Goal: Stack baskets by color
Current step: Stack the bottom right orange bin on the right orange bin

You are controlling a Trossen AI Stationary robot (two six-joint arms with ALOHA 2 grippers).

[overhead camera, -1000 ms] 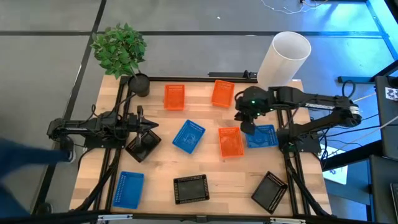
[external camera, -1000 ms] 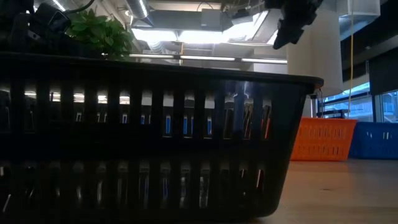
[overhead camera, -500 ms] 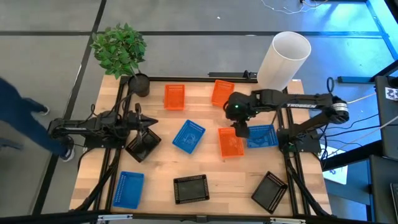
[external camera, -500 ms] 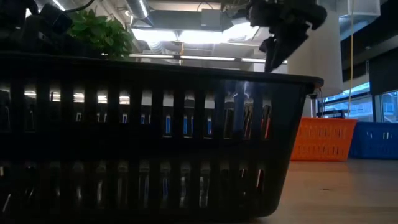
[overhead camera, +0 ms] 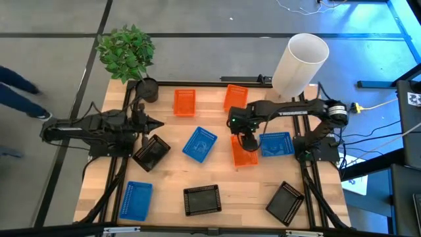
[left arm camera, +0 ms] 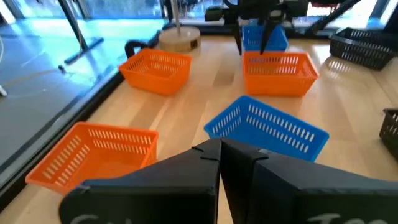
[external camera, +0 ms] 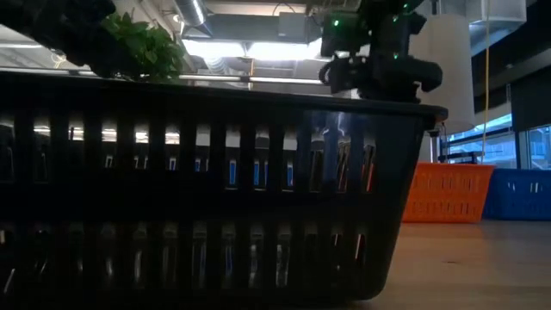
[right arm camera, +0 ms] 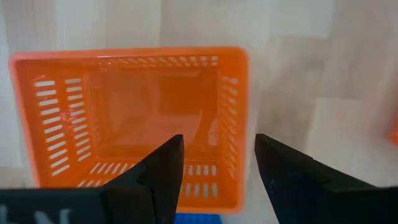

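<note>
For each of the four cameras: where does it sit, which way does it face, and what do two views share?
High view: overhead, straight down on the table; both arms show.
Low view: table height, behind a black basket; the right gripper above.
Left wrist view: level across the table past the shut left gripper.
Right wrist view: straight down between open fingers.
Shared: the orange basket under the right gripper also shows from above.

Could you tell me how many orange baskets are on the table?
3: two orange baskets at the far edge, and one mid-table beneath the open right gripper. None seem hidden.
</note>
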